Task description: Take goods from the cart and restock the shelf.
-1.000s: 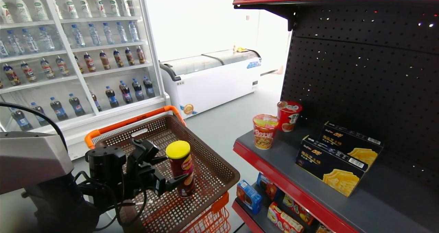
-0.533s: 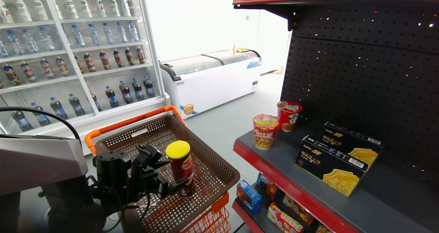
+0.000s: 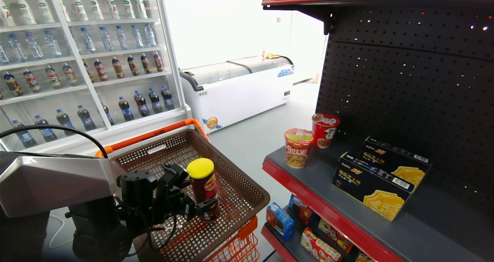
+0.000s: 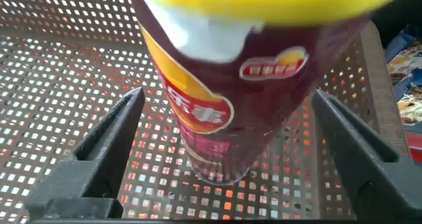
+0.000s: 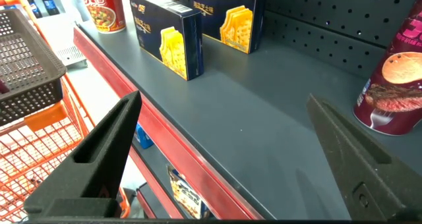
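Dark-red, yellow-lidded tall chip can (image 3: 204,185) is judged light and easily dented, best held softly at its middle by the spread-open left gripper (image 4: 229,97).

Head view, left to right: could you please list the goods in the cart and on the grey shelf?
Maroon cylindrical chip can with yellow lid → yellow-topped paper noodle cup → red noodle cup → front dark blue cardboard box → rear dark blue box.

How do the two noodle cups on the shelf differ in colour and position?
The front noodle cup is orange and yellow; the rear noodle cup is red. The front noodle cup stands by the shelf edge, the rear noodle cup nearer the pegboard. Both stand upright.
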### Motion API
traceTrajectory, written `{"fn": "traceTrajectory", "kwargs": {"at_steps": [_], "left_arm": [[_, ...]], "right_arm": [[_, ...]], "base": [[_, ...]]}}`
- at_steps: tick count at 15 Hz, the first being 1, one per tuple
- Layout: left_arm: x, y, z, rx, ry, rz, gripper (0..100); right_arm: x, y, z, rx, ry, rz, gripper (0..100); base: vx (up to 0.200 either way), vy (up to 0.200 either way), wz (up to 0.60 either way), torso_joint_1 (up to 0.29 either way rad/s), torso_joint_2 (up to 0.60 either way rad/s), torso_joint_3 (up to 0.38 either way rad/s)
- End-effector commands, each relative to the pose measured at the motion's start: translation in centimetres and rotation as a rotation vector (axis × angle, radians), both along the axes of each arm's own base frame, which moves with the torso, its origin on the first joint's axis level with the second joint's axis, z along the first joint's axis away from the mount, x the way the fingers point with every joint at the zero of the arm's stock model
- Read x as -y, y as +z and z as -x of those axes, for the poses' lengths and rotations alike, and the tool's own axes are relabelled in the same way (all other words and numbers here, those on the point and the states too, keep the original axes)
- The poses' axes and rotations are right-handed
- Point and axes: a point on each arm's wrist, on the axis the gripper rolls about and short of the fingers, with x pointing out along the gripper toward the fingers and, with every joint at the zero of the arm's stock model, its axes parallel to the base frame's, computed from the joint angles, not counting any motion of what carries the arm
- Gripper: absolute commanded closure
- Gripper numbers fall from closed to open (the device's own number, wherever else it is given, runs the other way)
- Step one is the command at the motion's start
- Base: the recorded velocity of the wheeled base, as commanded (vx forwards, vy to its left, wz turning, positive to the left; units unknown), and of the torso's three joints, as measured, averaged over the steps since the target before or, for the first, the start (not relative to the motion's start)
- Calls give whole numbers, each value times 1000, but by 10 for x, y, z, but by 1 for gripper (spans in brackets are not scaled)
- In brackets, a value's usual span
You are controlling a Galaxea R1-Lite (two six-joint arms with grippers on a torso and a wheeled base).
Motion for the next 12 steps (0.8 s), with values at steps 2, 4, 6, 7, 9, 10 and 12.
{"fn": "traceTrajectory", "kwargs": {"at_steps": [2,4,6,7,9,10,12], "left_arm": [[0,-7,-3,-7,1,-1,0],[0,-6,-11,18,4,3,0],[1,-7,-12,18,4,3,0],[1,-6,-12,21,4,3,0],[1,-6,-12,20,4,3,0],[1,-7,-13,20,4,3,0],[1,-5,-15,24,10,14,0]], "right_arm": [[0,0,0,-1,0,0,0],[0,0,0,-1,0,0,0],[0,0,0,-1,0,0,0],[0,0,0,-1,0,0,0],[0,0,0,-1,0,0,0],[0,0,0,-1,0,0,0],[0,0,0,-1,0,0,0]], "base": [[0,0,0,0,0,0],[0,0,0,0,0,0],[0,0,0,0,0,0],[0,0,0,0,0,0],[0,0,0,0,0,0],[0,0,0,0,0,0],[0,0,0,0,0,0]]}}
